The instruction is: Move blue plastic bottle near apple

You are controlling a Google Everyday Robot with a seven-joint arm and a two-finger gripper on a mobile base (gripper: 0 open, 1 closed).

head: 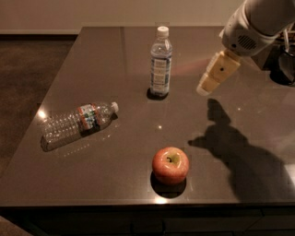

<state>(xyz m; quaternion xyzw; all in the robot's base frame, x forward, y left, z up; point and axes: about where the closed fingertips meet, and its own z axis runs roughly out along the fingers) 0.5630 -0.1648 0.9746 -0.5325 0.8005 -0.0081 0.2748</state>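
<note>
Dark tabletop (115, 55) is carrying the upright blue plastic bottle (161, 64) and the apple (170, 165), well apart, while the gripper (205, 86) is hanging beside the bottle, touching nothing, fully open.

1. A dark brown glossy table (106, 55) fills most of the view, with small bright glints of light on its top.
2. A ribbed clear bottle (76, 124) lies on its side near the table's left edge. Its white cap (114, 106) points right and slightly toward the back, and a red-and-blue label (87, 115) wraps it near the neck.
3. A broad dark shadow (239, 156) spreads over the table's right front part, below the gripper (205, 87), which hangs above the table's right side.
4. A dark object (282, 67) sits at the right edge, too dim to identify.
5. Brown floor (27, 69) lies left of the table, and a pale wall (115, 14) stands behind it.
</note>
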